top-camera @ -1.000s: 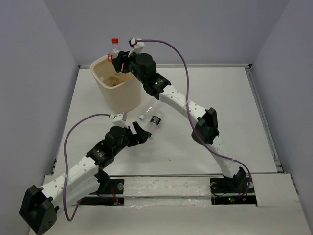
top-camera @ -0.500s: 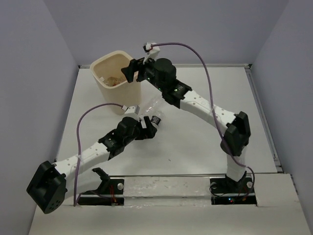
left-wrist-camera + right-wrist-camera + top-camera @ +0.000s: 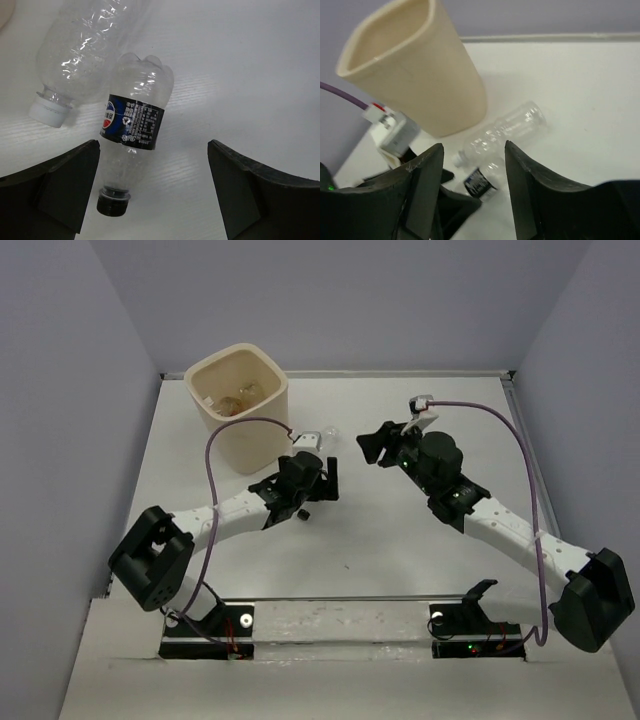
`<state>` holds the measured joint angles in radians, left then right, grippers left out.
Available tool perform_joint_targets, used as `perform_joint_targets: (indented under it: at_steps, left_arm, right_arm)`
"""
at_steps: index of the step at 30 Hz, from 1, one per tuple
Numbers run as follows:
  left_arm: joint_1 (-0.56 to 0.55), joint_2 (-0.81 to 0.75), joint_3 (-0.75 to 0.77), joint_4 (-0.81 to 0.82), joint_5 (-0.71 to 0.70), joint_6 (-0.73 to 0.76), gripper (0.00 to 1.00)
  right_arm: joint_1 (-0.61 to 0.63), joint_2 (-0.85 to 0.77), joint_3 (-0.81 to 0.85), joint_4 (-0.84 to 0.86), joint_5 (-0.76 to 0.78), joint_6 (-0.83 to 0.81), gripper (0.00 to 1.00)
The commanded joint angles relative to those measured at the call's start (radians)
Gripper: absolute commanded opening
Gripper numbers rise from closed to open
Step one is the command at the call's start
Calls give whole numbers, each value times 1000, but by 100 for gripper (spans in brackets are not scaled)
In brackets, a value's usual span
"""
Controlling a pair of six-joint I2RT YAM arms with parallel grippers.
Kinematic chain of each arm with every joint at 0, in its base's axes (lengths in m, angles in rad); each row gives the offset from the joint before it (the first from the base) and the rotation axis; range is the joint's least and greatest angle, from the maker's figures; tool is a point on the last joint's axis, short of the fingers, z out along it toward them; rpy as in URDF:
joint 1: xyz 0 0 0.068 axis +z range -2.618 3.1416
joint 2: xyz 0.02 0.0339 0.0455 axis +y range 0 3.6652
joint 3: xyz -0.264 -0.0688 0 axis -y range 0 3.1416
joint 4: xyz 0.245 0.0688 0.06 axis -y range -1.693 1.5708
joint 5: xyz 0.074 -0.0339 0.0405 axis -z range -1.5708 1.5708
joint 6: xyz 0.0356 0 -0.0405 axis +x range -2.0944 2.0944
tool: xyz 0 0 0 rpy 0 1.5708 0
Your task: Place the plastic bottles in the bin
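Observation:
The cream bin (image 3: 250,430) stands at the back left with several bottles inside; it also shows in the right wrist view (image 3: 415,65). Two bottles lie on the table beside it. One is clear with a white cap (image 3: 82,55), also seen from the right wrist (image 3: 505,131). The other has a black label and black cap (image 3: 131,135), also seen from the right wrist (image 3: 481,182). My left gripper (image 3: 152,195) is open just above the black-label bottle, its jaws either side of the cap end. In the top view the left gripper (image 3: 322,475) hides most of that bottle. My right gripper (image 3: 372,445) is open and empty, right of the bottles.
The white table is bounded by grey walls at the back and sides. The left arm's purple cable (image 3: 225,430) arcs in front of the bin. The left wrist's camera block (image 3: 390,131) sits between the bin and the bottles.
My right arm has drawn back from the bin to the right, no longer holding the red-capped bottle. My left arm has reached forward over the two lying bottles.

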<state>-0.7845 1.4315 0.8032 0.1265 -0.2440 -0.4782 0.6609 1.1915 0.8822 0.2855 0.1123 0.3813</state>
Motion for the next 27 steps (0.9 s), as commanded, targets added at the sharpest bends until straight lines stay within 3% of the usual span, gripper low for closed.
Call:
perform_joint_targets:
  at_steps: [1, 6, 11, 13, 14, 17, 18, 19, 27]
  left_arm:
    - [-4, 93, 100, -40, -129, 79, 97]
    - [-4, 222, 168, -57, -124, 84, 92]
    - [-5, 251, 172, -57, -104, 82, 85]
    - [-7, 251, 156, -53, -101, 78, 80]
    - [-9, 251, 149, -50, -100, 76, 77]
    - [-15, 253, 125, -50, -74, 64, 45]
    - [-16, 250, 113, -50, -69, 55, 40]
    - [-19, 228, 79, -41, -64, 38, 35]
    - [-25, -153, -113, -5, -64, -33, 35]
  right_arm:
    - [-44, -76, -71, 27, -48, 65, 63]
    - [-106, -79, -100, 21, -85, 108, 65]
    - [-141, -38, -85, 21, -105, 154, 67]
    - [-150, -1, -60, 20, -134, 172, 74]
    - [-162, -1, -49, 18, -135, 182, 77]
    - [-162, 103, 12, 14, -172, 234, 86]
    - [-162, 134, 29, 12, -180, 248, 87]
    - [-162, 199, 47, -2, -181, 277, 89]
    - [-162, 499, 222, -5, -164, 435, 97]
